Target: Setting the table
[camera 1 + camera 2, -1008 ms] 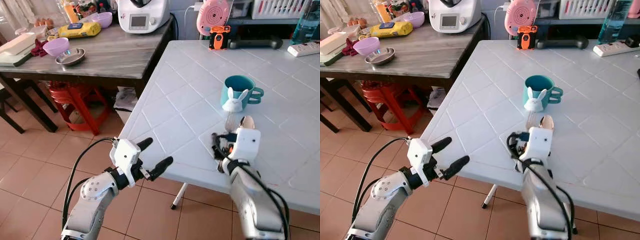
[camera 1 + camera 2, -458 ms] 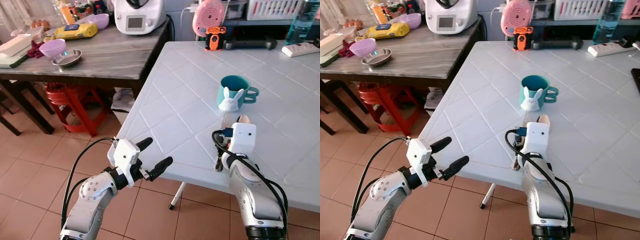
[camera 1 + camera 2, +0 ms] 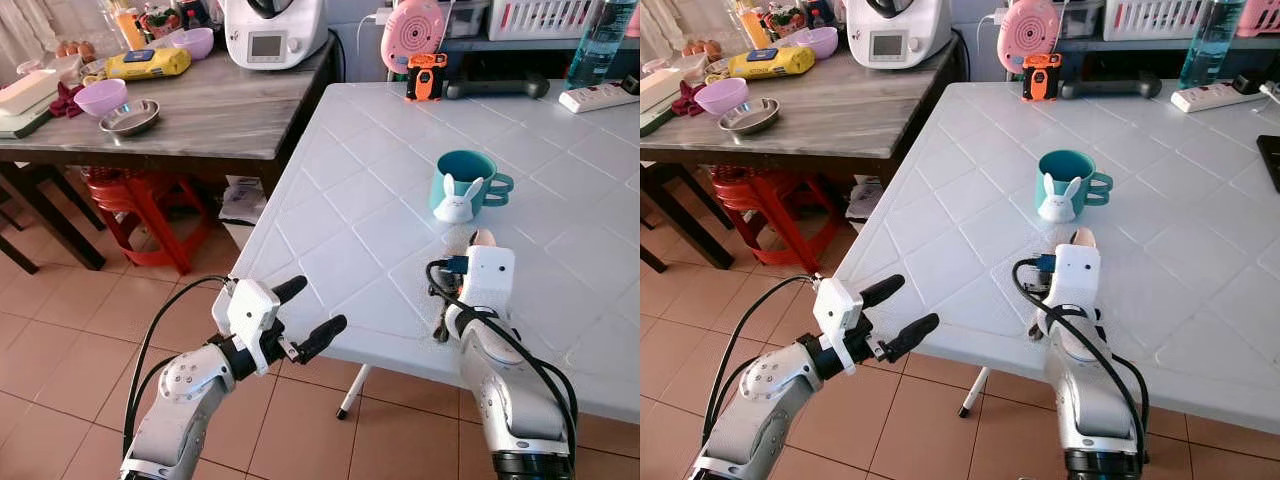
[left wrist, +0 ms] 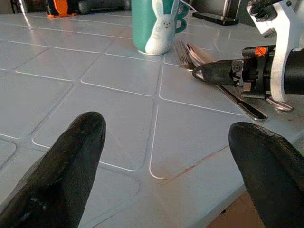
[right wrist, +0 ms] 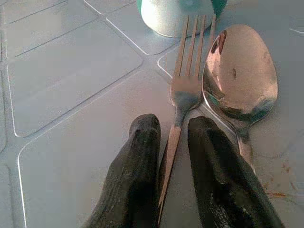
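Observation:
A fork (image 5: 183, 90) and a spoon (image 5: 240, 71) lie side by side on the white tiled table (image 3: 350, 200), their heads pointing at a teal cup with a white rabbit figure (image 3: 468, 180). My right gripper (image 5: 173, 126) rests low over them. Its fingers are narrowly parted astride the fork's handle, with a small gap on each side. The spoon's handle runs beside and under one finger. My left gripper (image 3: 320, 303) hangs open and holds nothing, just off the table's near left edge.
A wooden side table (image 3: 230, 110) at the left carries bowls, a steel dish and an appliance. A red stool (image 3: 150, 195) stands beneath it. At the white table's far end are an orange gadget (image 3: 425, 75), a power strip (image 3: 600, 97) and a bottle.
The camera has shifted slightly. My right wrist has edged forward, covering more of the spoon's bowl. The left arm holds its pose.

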Available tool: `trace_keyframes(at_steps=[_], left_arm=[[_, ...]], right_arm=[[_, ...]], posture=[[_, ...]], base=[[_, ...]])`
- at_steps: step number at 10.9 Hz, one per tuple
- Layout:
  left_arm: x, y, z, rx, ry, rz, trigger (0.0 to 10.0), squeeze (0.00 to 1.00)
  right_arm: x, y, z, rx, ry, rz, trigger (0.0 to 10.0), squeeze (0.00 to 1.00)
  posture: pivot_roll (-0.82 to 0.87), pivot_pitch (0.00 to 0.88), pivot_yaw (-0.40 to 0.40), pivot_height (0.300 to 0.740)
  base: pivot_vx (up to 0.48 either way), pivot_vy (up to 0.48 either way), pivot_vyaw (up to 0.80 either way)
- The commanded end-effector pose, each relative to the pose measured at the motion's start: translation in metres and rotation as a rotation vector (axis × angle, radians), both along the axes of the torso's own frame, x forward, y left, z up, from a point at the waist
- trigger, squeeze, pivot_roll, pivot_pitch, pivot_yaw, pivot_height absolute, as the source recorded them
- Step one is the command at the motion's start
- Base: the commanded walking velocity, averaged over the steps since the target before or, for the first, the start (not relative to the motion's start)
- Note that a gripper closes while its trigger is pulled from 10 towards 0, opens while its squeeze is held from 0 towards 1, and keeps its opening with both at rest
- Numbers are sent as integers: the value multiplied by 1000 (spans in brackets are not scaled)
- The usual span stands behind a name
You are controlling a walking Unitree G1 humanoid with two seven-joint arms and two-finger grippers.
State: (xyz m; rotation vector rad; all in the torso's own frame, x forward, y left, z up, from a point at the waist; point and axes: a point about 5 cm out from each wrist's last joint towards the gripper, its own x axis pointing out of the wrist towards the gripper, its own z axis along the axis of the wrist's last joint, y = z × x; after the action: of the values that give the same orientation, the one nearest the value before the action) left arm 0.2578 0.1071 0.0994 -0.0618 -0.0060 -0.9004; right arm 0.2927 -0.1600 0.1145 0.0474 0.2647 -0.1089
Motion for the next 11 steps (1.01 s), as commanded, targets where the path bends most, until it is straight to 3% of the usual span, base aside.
trace_keyframes(at_steps=[1, 7, 9, 11], left_arm=[[0, 4, -1, 12, 6, -6, 10000, 0], [2, 5, 0, 33, -6, 2, 10000, 0], [9, 11, 3, 35, -27, 72, 10000, 0], [22, 23, 6, 34, -32, 234, 10000, 0]], right_arm=[[-6, 8, -23, 36, 123, 24, 0, 0], [-2, 11, -19, 52, 101, 45, 0, 0], [1, 21, 5, 87, -27, 80, 0, 0], [-1, 25, 27, 114, -157, 92, 0, 0]], posture=[[-131, 89, 146, 740], [-131, 85, 147, 740], [-132, 81, 146, 740], [-136, 74, 146, 740]], base=[[0, 0, 0], [0, 0, 0], [0, 0, 0], [0, 0, 0]])
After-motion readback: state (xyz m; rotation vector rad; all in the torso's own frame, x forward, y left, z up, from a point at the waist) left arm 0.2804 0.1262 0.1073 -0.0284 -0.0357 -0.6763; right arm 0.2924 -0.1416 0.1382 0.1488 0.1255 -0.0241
